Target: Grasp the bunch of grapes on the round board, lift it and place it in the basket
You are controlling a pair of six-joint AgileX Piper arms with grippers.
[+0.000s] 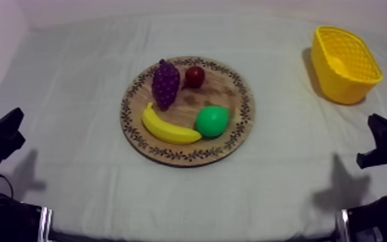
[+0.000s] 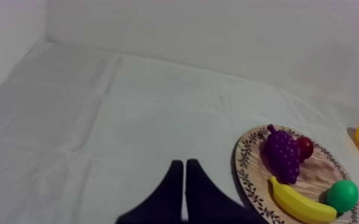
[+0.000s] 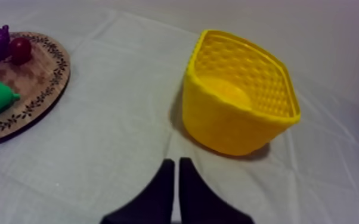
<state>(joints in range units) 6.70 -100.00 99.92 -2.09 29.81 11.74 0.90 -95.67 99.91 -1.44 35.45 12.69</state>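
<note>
The purple bunch of grapes [image 1: 166, 83] lies on the upper left part of the round wooden board [image 1: 184, 155], next to a small red fruit [image 1: 195, 76]. At the table's far right stands the yellow basket [image 1: 337, 83], upright and with nothing in it. My left gripper [image 1: 13, 121] rests low at the left, well short of the board. Its fingers lie together as a narrow wedge [image 2: 184, 164], shut on nothing, with the grapes [image 2: 282, 156] off to one side. My right gripper [image 1: 379, 125] hovers well above the table at the right, also shut [image 3: 176, 162], in front of the basket [image 3: 217, 119].
A yellow banana [image 1: 167, 127] and a green pear [image 1: 211, 120] lie on the near half of the board. Bare grey-white cloth lies between the board and the basket and around both grippers. A pale wall rises behind the table.
</note>
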